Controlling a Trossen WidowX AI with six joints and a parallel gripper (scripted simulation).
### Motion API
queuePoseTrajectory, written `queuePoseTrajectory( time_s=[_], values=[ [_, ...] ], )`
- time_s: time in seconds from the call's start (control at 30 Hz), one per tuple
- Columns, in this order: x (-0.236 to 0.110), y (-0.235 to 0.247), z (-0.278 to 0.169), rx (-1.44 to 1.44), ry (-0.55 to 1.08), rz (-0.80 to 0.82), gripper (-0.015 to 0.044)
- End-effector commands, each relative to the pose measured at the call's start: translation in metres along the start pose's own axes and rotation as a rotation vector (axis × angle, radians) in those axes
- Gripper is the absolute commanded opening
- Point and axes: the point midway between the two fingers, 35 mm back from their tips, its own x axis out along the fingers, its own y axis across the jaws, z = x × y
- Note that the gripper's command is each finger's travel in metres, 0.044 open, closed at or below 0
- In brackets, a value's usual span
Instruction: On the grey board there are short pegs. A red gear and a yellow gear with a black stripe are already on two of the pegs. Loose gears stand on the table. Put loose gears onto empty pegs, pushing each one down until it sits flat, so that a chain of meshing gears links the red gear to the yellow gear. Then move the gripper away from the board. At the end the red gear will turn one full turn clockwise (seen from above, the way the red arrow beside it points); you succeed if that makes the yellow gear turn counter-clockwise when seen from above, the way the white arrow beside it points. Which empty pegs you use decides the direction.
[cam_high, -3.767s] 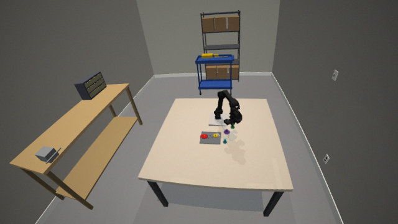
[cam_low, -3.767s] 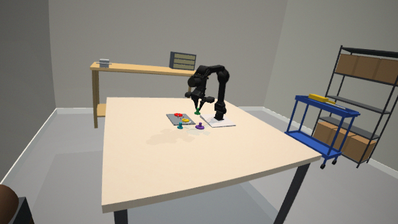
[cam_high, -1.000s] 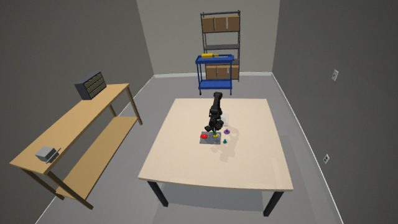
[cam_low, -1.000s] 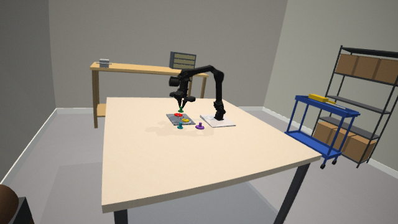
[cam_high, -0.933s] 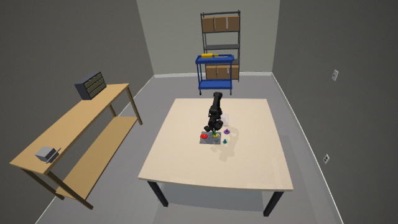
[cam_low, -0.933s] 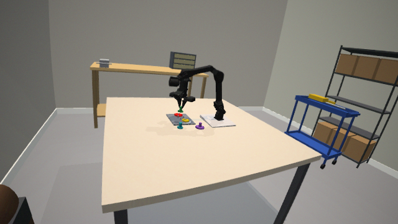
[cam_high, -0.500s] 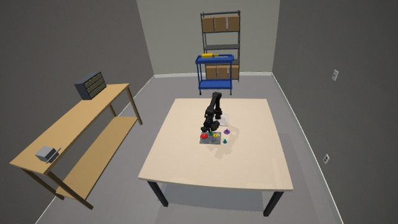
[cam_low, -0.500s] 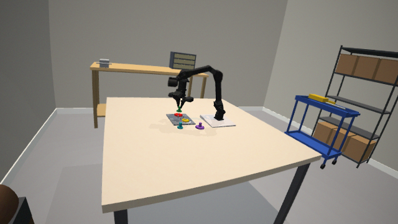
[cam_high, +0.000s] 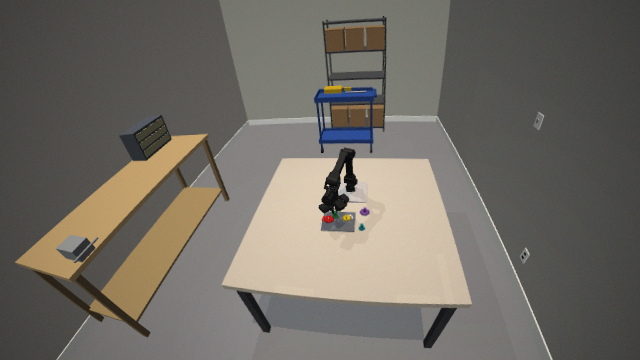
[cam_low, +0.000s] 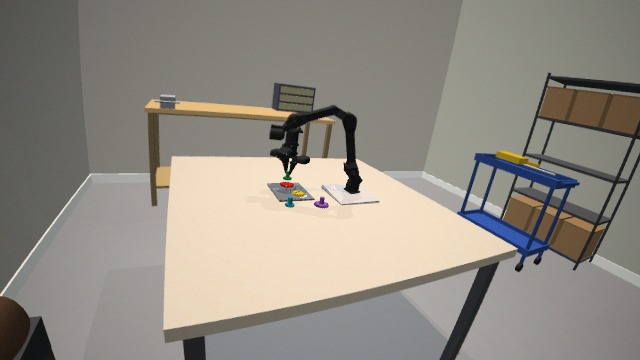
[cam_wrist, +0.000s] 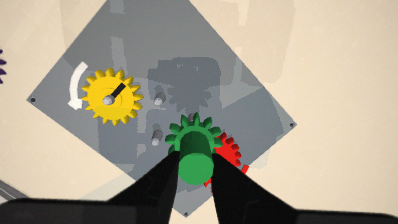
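My gripper (cam_wrist: 196, 162) (cam_low: 287, 173) is shut on the green gear (cam_wrist: 195, 137) (cam_low: 287, 176) by its knob and holds it above the grey board (cam_wrist: 150, 25) (cam_low: 278, 191) (cam_high: 337, 228). In the wrist view the green gear partly covers the red gear (cam_wrist: 229, 150) (cam_high: 327, 219) (cam_low: 286, 184). The yellow gear (cam_wrist: 111, 110) (cam_high: 347, 218) (cam_low: 298, 193) with its black stripe sits on a peg. Empty pegs (cam_wrist: 159, 99) (cam_wrist: 156, 138) show between the yellow and green gears; the tip of another shows just behind the green gear's teeth.
A purple gear (cam_high: 365, 212) (cam_low: 321, 204) and a teal gear (cam_high: 361, 227) (cam_low: 289, 203) stand on the table beside the board's yellow-gear side. The arm's base stands on a white plate (cam_low: 362, 199). The white arrow (cam_wrist: 75, 85) lies beside the yellow gear.
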Motion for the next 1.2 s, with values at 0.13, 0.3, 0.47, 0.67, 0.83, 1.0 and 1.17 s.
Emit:
queuePoseTrajectory(
  time_s=[0.13, 0.3, 0.47, 0.67, 0.83, 1.0, 1.17],
  values=[
    [-0.002, 0.000, -0.001, -0.004, 0.000, 0.003, 0.0000],
    [-0.002, 0.000, -0.001, -0.004, 0.000, 0.003, 0.0000],
    [-0.001, 0.000, -0.001, -0.004, 0.000, 0.003, 0.0000],
    [0.002, 0.000, -0.001, -0.069, 0.000, 0.003, 0.0000],
    [0.010, 0.000, -0.001, -0.177, 0.000, 0.003, 0.0000],
    [0.017, 0.000, -0.002, -0.227, 0.000, 0.003, 0.0000],
    [0.024, 0.000, -0.001, -0.199, 0.000, 0.003, 0.0000]
  ],
)
